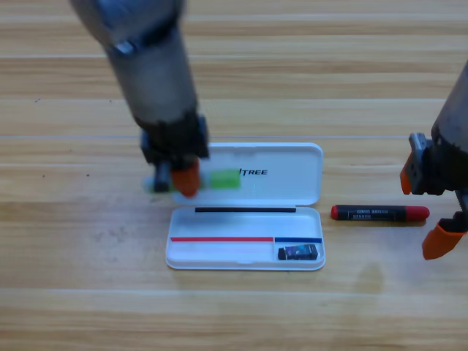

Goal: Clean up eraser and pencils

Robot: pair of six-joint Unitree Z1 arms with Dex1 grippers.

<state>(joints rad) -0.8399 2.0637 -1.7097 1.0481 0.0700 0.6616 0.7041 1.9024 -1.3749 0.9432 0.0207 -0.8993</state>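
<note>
The white UNITREE case (219, 256) lies open in the middle of the table. The small dark eraser (300, 253) rests in the tray's right end. My left gripper (174, 180) hangs over the left edge of the case lid, shut on the light-green pencil (224, 179), whose green end points right over the lid. The black marker with red ends (380, 213) lies flat on the table just right of the case. My right gripper (423, 209) is at the right edge of the picture, above the marker's right end, open and holding nothing.
The raised lid (285, 161) stands behind the tray and takes up the room beyond it. The left arm's thick grey link (150, 66) slants in from the top. Bare wooden table (88, 292) surrounds the case.
</note>
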